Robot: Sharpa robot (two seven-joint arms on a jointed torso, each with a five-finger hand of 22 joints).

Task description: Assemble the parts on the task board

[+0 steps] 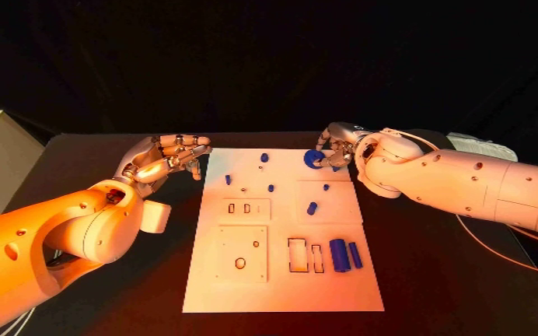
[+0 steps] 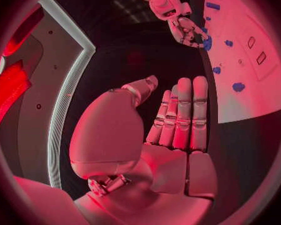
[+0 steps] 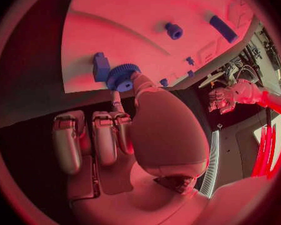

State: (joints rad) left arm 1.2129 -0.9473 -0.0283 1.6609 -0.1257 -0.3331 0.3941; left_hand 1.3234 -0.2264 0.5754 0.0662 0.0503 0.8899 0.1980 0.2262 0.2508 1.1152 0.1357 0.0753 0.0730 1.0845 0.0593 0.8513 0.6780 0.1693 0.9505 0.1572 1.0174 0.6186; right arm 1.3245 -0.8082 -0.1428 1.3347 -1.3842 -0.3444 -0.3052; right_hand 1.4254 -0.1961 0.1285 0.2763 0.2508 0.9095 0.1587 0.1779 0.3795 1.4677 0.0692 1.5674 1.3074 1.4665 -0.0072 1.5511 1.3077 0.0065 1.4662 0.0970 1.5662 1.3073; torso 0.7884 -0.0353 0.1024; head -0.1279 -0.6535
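Right hand (image 1: 337, 149) pinched blue gear (image 1: 314, 158) at far edge of task board (image 1: 281, 293). Left hand (image 1: 168, 157) empty, fingers apart, beside board. Loose blue parts (image 1: 340, 254) lay near slots: assembly judged mostly undone.

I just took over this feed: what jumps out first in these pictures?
The right hand pinches a blue gear at the far edge of the white task board. The left hand hovers off the board's far left corner, holding nothing. Two blue cylinders lie near the board's near right corner.
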